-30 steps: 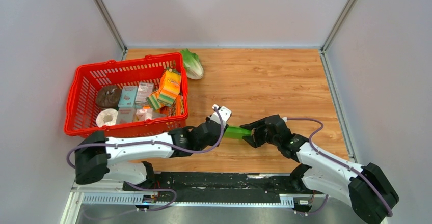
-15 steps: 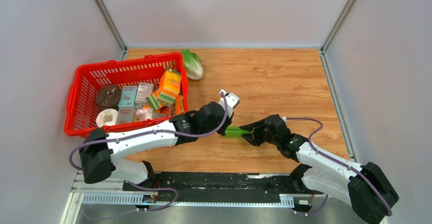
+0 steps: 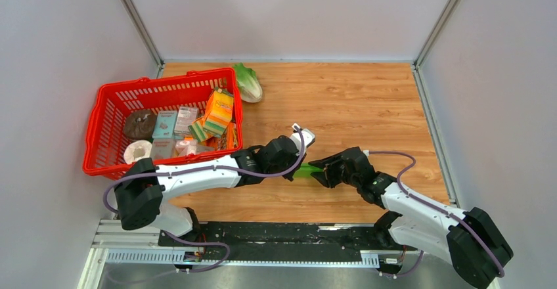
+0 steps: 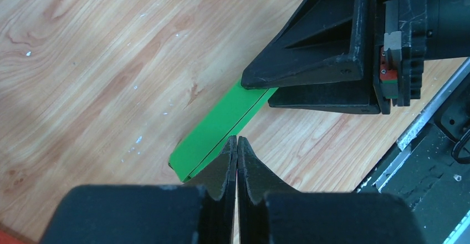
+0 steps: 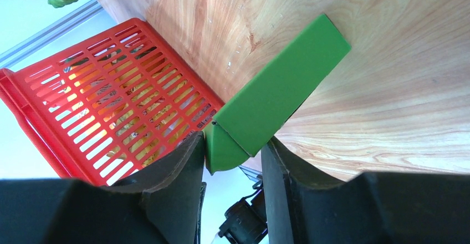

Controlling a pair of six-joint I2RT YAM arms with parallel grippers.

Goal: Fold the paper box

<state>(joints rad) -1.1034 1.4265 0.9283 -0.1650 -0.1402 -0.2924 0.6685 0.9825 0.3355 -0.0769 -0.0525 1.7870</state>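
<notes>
- The paper box (image 3: 303,169) is in the near half of the desk (image 3: 355,98), about midway between its left and right edges and just beside the two arms' tips.
- In the wrist views the box (image 4: 219,127) shows as a long, narrow piece of bright green card with a fold line along its length. It lies low over the wood, and I cannot tell whether it touches the desk.
- The right hand (image 5: 233,144) is clenched on one end of the box (image 5: 277,102), one finger on each side of the card. A rounded green tab sits between the fingers.
- From the left wrist, the right hand (image 4: 259,91) covers the far end of the green card.
- The left hand (image 4: 236,144) is clenched, its fingers pressed flat together. The tips meet right at the box's long near edge. Whether a sliver of card is nipped between them cannot be told.
- From above, the left hand (image 3: 295,164) and the right hand (image 3: 323,171) face each other with the box between them.
- A red basket (image 3: 98,121) full of groceries, with an orange carton (image 3: 219,110) at its right end, stands by the desk's left edge.
- A lettuce (image 3: 248,82) lies at the far edge, just beside the basket's far right corner.
</notes>
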